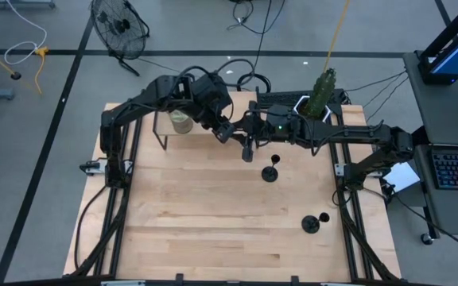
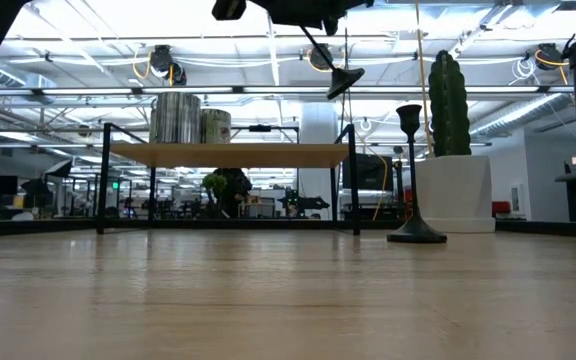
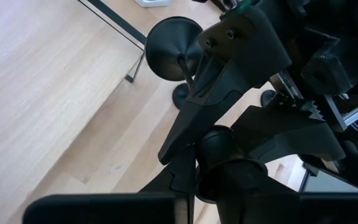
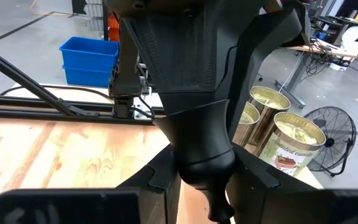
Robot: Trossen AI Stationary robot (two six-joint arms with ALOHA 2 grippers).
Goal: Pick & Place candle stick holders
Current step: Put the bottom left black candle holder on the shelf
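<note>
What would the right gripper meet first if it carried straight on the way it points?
Most likely the left gripper, which is nose to nose with the right gripper in mid-air, with the raised candle stick holder between them.

My arms are matte black, jointed, with angular moulded shells; my right gripper (image 1: 247,148) carries a small green light beside black cabling.
</note>
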